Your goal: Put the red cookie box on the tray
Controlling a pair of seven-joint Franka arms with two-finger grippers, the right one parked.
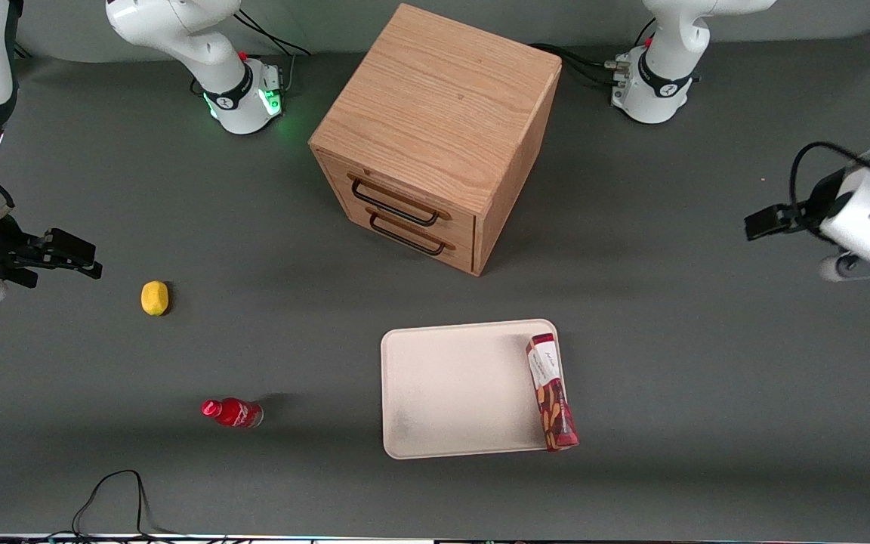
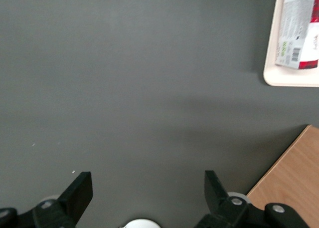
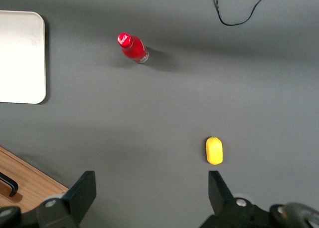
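Nearest the camera, the red cookie box lies along the tray edge, one end overhanging the rim – a nudge could tip it off (judgement) – while the hand hovers spread, well apart, over bare counter.

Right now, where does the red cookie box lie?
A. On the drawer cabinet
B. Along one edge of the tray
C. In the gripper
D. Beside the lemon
B: the red cookie box lies along the tray edge toward the working arm's end, while the gripper hangs open over bare table.
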